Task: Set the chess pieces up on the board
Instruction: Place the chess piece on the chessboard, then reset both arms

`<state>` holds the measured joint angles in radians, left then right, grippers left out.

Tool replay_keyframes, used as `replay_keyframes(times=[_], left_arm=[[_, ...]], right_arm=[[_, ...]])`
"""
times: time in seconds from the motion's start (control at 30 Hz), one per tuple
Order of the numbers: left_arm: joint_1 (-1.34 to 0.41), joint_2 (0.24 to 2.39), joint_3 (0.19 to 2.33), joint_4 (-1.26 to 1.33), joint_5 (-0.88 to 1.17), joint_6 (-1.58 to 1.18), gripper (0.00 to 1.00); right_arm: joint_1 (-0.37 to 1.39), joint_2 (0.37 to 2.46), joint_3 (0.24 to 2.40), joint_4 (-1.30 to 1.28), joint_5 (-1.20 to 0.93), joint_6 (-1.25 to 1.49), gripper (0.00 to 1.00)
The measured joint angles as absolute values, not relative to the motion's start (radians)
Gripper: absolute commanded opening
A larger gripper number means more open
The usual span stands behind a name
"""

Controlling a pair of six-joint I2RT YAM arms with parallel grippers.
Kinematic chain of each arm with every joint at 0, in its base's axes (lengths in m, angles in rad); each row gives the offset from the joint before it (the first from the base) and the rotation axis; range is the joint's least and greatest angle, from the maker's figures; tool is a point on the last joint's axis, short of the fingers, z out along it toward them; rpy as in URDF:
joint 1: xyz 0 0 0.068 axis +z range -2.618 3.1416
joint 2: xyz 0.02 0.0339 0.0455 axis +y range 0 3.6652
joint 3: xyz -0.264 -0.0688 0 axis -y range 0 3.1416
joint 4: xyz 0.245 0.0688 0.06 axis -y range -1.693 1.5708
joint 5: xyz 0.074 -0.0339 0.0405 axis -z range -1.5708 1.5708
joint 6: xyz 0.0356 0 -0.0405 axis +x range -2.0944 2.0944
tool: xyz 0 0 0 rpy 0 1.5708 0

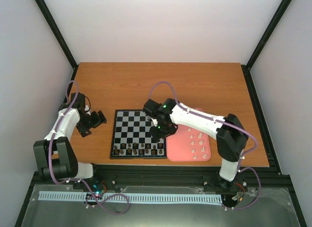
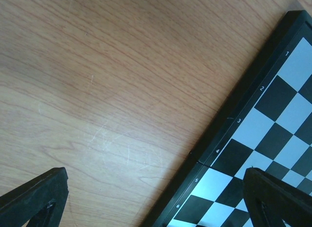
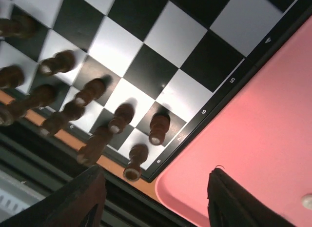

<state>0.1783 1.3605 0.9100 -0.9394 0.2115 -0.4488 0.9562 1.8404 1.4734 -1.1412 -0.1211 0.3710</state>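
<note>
Wooden counter [image 1: 161,85]: board [image 1: 131,122] mid-frame, dark chess pieces [image 1: 139,150] lined along its lower edge, cream pieces [image 1: 197,144] on pink tray [image 1: 178,150] at right. Right gripper [image 1: 161,131] spread, empty, over the board's lower-right corner; left gripper [image 1: 93,123] spread, empty, left of board. Likely next: pinch a cream piece and carry it to the upper rows.

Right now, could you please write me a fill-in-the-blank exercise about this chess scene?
1. All chess pieces on the board are ____ in colour.
2. The cream-white pieces sit in the ____ tray.
3. The right gripper stands ____ and holds nothing.
Missing words: dark; pink; open.
</note>
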Motion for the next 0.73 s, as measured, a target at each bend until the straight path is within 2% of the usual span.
replay_keyframes(times=[0.03, 0.07, 0.27, 0.53, 0.73], left_arm=[[0.178, 1.361, 0.910, -0.940, 0.210, -0.449, 1.00], [0.178, 1.361, 0.912, -0.942, 0.209, -0.449, 1.00], [0.178, 1.357, 0.952, -0.949, 0.205, -0.449, 1.00], [0.178, 1.357, 1.024, -0.986, 0.201, -0.448, 1.00], [0.178, 1.357, 1.046, -1.015, 0.192, -0.448, 1.00]], right_arm=[[0.956, 1.825, 1.481, -1.149, -0.121, 0.366, 0.92], [0.956, 1.808, 1.488, -1.154, -0.121, 0.361, 0.99], [0.926, 1.733, 1.549, -1.177, -0.112, 0.339, 1.00], [0.754, 1.670, 1.569, -1.115, -0.121, 0.313, 1.00], [0.741, 1.672, 1.570, -1.099, -0.129, 0.293, 1.00]])
